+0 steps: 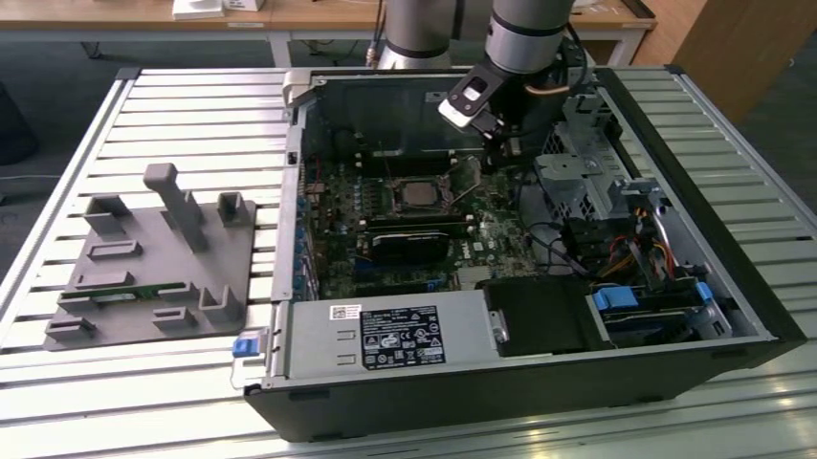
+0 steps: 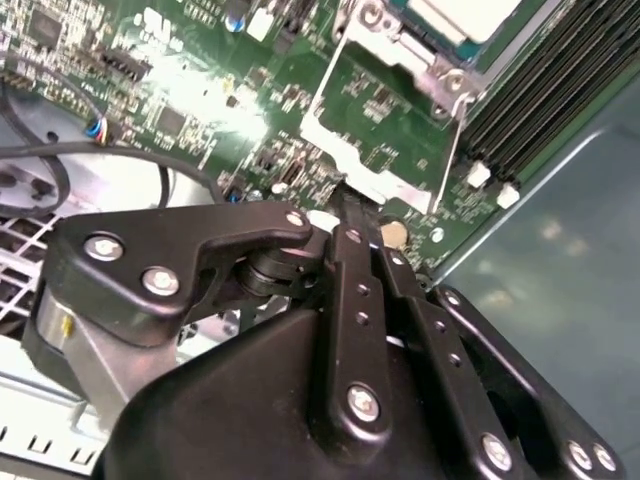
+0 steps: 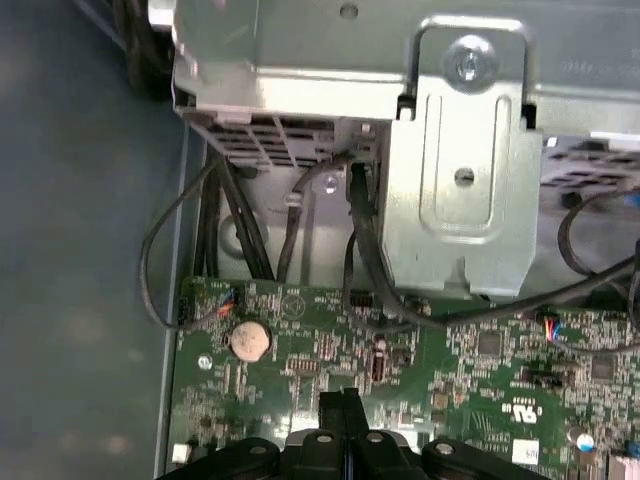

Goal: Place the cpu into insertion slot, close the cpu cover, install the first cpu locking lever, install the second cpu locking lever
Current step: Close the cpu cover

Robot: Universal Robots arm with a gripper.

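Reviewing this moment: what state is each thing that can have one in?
cpu: seated in the insertion slot.
cpu cover: open, swung up off the chip.
gripper: fingers shut, beside the cover's free edge.
computer case: side open, board exposed.

**Gripper down, fingers together**

The grey arm [image 1: 526, 33] stands steep at the top of the exterior view, its wrist [image 1: 475, 98] tilted toward the exterior view's left. The black gripper [image 1: 500, 151] points downward. In both wrist views its two fingers [image 3: 331, 405] sit pressed side by side, no gap between them, linkages folded in.
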